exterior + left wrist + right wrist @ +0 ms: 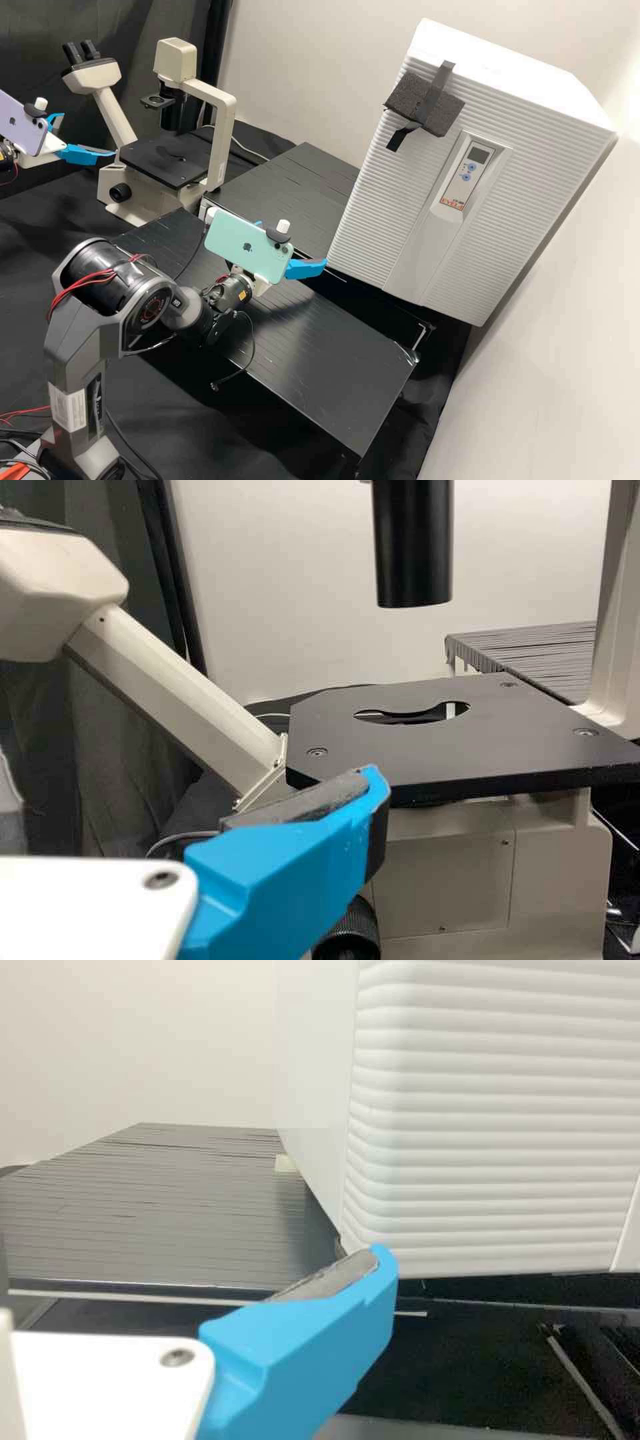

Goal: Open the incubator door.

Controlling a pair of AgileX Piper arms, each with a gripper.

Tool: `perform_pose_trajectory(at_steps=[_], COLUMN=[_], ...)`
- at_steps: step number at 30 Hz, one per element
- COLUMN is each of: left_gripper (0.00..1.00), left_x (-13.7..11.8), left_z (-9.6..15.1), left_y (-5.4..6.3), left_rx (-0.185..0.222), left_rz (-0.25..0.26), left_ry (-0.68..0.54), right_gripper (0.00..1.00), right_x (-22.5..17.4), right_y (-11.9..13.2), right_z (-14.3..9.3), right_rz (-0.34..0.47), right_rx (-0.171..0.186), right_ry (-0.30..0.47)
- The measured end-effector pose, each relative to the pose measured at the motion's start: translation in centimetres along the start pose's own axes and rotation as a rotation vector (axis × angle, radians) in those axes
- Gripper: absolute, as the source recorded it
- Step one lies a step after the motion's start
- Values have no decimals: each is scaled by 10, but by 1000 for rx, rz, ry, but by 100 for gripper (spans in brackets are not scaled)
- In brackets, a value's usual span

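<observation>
Incubator (490, 1110), microscope (440, 880) cut off by wrist views' edges.

We're counting live, folks: one incubator (373, 220), one microscope (217, 143), one foam block (420, 105), two phones, mint (240, 243) and lilac (23, 125), and we've got two grippers, left (85, 136) and right (292, 245)!

In the high view's upper left stands a cream inverted microscope (219, 143) with twin black eyepieces (80, 52), a boxy lamp housing (175, 60) and a flat black stage (163, 163). A black curtain (140, 33) hangs behind it, meeting a pale wall (293, 67). A whitish cable (250, 153) trails right of the microscope, near a black grooved tabletop (293, 177) at the frame's middle.
</observation>
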Motion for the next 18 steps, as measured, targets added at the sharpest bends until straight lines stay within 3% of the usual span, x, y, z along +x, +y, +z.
perform_pose_trajectory(at_steps=[10, 18], left_gripper=[100, 100], left_x=[0, 0], left_z=[0, 0], left_y=[0, 0], left_rx=[0, 0], left_rz=[0, 0], left_ry=[0, 0], right_gripper=[100, 100], right_x=[0, -13], right_y=[2, 39], right_z=[0, -5], right_rz=[4, 129], right_rx=[-4, -6], right_ry=[2, 15])
